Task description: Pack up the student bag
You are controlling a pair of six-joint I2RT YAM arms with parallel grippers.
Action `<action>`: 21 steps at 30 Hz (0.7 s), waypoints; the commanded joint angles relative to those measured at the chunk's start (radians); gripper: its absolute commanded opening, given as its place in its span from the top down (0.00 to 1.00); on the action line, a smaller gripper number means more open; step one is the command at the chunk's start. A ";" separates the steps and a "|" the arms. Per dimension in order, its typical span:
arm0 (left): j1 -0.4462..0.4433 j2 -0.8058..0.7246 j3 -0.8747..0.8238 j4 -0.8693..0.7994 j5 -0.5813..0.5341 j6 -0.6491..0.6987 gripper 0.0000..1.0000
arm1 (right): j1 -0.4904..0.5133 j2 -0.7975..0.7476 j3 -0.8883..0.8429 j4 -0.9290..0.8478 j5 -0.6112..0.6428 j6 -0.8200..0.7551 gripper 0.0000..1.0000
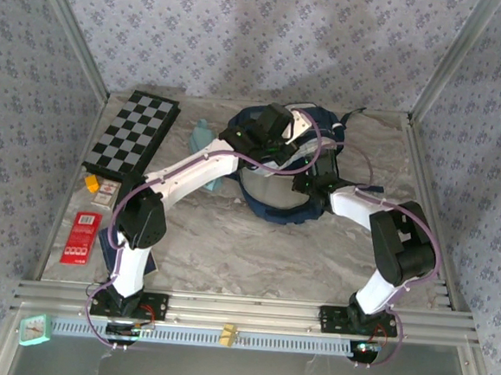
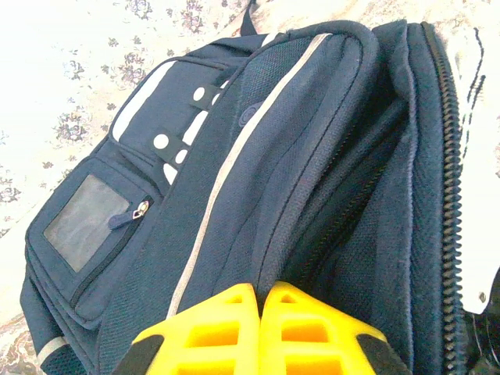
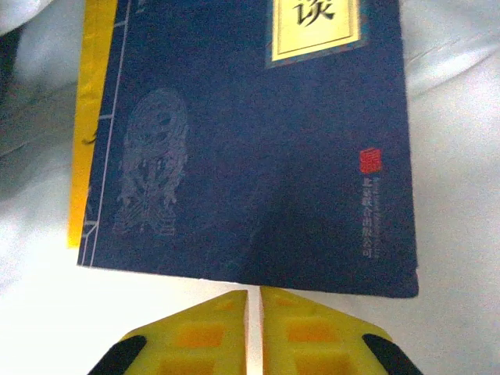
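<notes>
Worktop [image 1: 254,257] is carrying the student bag [image 1: 276,214] at its far middle. Left claw [image 2: 258,301] is pressing its fingers together against the bag's navy fabric; right claw [image 3: 255,301] is sitting nearly closed (only a slim gap) just short of a dark blue book [image 3: 258,156].

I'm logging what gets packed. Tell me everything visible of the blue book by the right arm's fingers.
The book is closed, its dark blue paper-looking cover facing the camera: a yellow label with a black character at the top, a pale ornament at left, a red seal and white characters at right. A yellow strip runs along its left edge. It rests on white material, near edge beyond the right fingers.
</notes>
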 commanded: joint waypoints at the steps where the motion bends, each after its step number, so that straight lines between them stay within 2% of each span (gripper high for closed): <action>1: 0.016 -0.087 -0.006 0.081 -0.025 -0.029 1.00 | -0.025 -0.022 -0.037 0.076 0.034 -0.063 0.84; 7: 0.020 -0.082 0.002 0.079 -0.005 -0.039 1.00 | -0.025 -0.047 -0.051 0.126 -0.045 -0.093 0.82; 12: 0.022 -0.081 -0.012 0.070 0.001 -0.048 1.00 | -0.012 -0.191 -0.139 0.116 -0.050 -0.088 0.75; 21: 0.023 -0.083 -0.053 0.027 0.062 -0.123 1.00 | -0.032 -0.608 -0.190 -0.336 -0.007 -0.078 0.67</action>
